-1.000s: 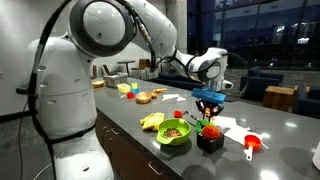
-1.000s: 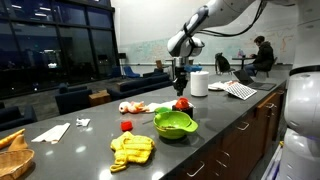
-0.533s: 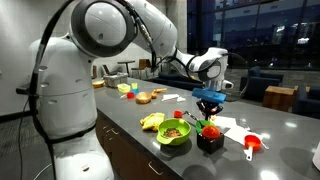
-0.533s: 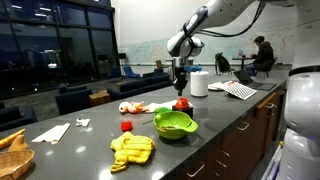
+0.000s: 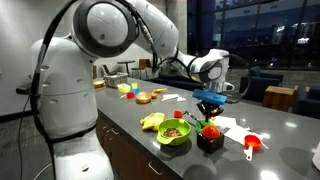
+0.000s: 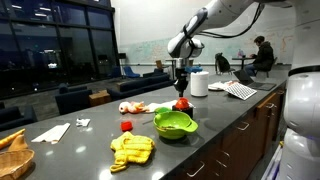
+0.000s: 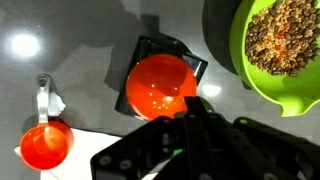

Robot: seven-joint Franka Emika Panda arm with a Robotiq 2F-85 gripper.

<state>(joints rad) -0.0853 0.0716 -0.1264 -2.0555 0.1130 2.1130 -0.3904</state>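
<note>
Red round object (image 7: pixel 160 85): I see a smooth, glossy, domed shape sitting in a black square container (image 7: pixel 150 48) with thin, flat walls.
Gripper (image 7: pixel 192 108): its fingers are pressed together. It hangs straight above the near edge of the red round object, apart from it in both exterior views (image 5: pixel 208 103) (image 6: pixel 180 88).
Green bowl (image 7: pixel 240 60): plastic, just beside the container, filled with brown and tan grains (image 7: pixel 285 40).
Red measuring cup (image 7: pixel 45 145): lies apart on the grey, shiny surface (image 7: pixel 80 40).
</note>
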